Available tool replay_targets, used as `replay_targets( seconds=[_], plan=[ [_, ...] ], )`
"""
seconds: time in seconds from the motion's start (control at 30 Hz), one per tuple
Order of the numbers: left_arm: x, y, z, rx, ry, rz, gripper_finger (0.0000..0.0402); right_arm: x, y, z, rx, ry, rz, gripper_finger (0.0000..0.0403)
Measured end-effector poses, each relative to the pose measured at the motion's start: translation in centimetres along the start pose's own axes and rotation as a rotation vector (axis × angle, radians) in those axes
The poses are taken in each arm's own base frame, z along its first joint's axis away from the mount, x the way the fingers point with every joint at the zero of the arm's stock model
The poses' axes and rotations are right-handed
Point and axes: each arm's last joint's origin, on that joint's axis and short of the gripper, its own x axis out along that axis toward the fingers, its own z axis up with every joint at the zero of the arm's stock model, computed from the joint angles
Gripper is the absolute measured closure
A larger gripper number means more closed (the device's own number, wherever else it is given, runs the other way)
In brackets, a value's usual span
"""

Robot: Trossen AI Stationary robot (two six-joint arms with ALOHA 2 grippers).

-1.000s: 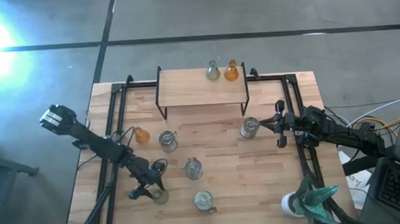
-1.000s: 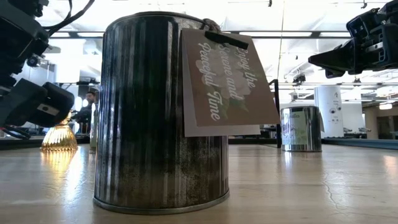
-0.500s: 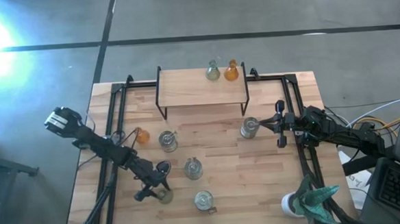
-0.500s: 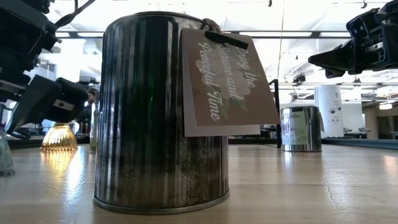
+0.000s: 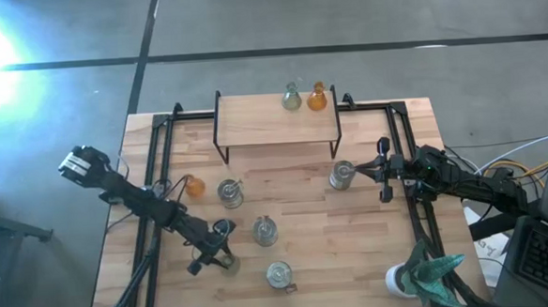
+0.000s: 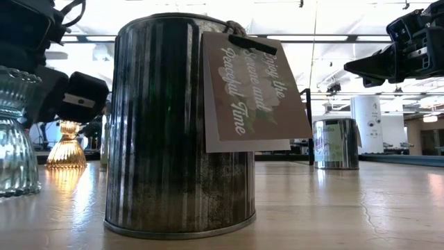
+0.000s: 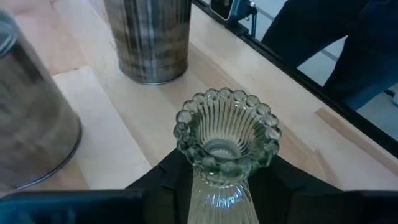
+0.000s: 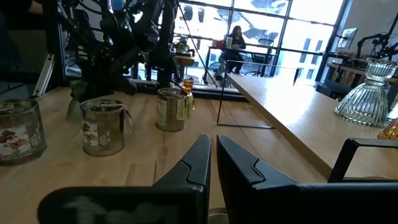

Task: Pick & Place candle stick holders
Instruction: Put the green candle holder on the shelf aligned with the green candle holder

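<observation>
Firmly, the left pincer (image 7: 217, 186) grips a ribbed, bead-rimmed green glass holder (image 7: 225, 137).

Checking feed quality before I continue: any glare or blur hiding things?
High view: strong glare washes out the floor at upper left, off the table. Low view: bright ceiling lights behind; the near tagged jar fills the frame. Left wrist view: the green holder is sharp, the jar at the edge soft.

Grey concrete floor (image 5: 342, 18) crossed by dark seams, glare at left; glazed office windows (image 8: 273, 37) beyond, under ceiling strip lights (image 6: 333, 38).
</observation>
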Motion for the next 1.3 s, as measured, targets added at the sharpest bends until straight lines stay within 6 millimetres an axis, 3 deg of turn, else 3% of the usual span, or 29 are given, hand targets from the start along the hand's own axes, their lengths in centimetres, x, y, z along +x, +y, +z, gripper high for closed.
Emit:
replay_targets(
  seconds=[0.3, 0.7, 1.07, 1.3],
  plan=[
    [-2.2, 0.5, 0.7, 0.000, -0.008, 0.122, 0.0276, 0.0, 0.0, 0.0, 0.000, 0.000, 0.000, 0.0381],
    [-8.2, 3.5, 4.4, -0.025, -0.177, 0.390, 0.0275, 0.0, 0.0, 0.0, 0.000, -0.001, 0.000, 0.0381],
    [-15.7, 8.5, 11.3, -0.048, -0.290, 0.738, 0.0275, 0.0, 0.0, 0.0, 0.000, -0.001, 0.000, 0.0381],
    [-20.9, 13.5, 16.1, -0.145, -0.350, 0.913, 0.0275, 0.0, 0.0, 0.0, 0.000, -0.001, 0.000, 0.0381]
  ],
)
